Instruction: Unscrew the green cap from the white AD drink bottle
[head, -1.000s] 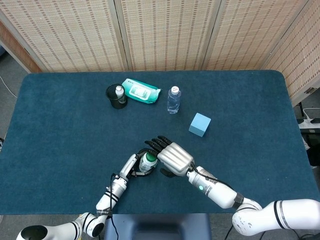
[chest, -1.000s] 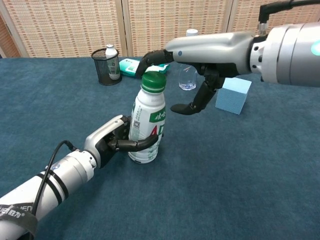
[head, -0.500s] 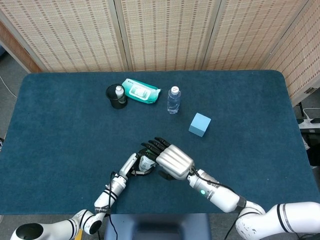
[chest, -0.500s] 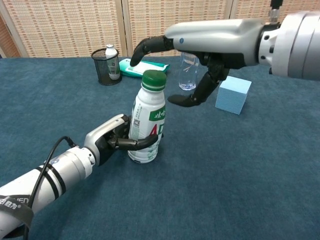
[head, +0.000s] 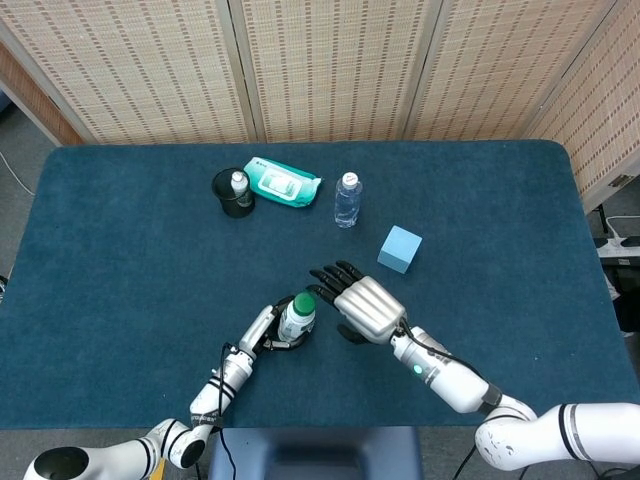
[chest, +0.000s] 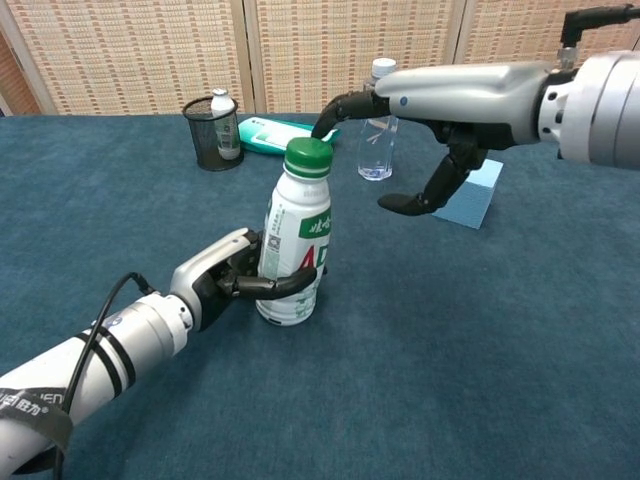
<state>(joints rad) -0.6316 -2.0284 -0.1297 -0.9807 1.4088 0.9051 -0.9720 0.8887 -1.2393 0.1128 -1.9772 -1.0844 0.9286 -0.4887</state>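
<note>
1. White AD drink bottle (chest: 293, 252) stood upright on the bench (head: 120, 250), left hand (chest: 232, 278) wrapped round its lower body.
2. Right hand (chest: 445, 110) hovered just beside the green cap (chest: 308, 157), fingers (chest: 345, 106) spread, holding nothing.
3. Judged step: regrasping the cap. Next move calls for closing on it, then twisting.

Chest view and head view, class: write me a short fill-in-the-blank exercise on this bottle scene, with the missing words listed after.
1. The left robot hand grips the white AD drink bottle, which stands ____ on the table.
2. The bottle's cap is coloured ____.
3. The right robot hand holds ____.
4. The small white bottle stands inside a black mesh ____.

Missing words: upright; green; nothing; cup
</note>
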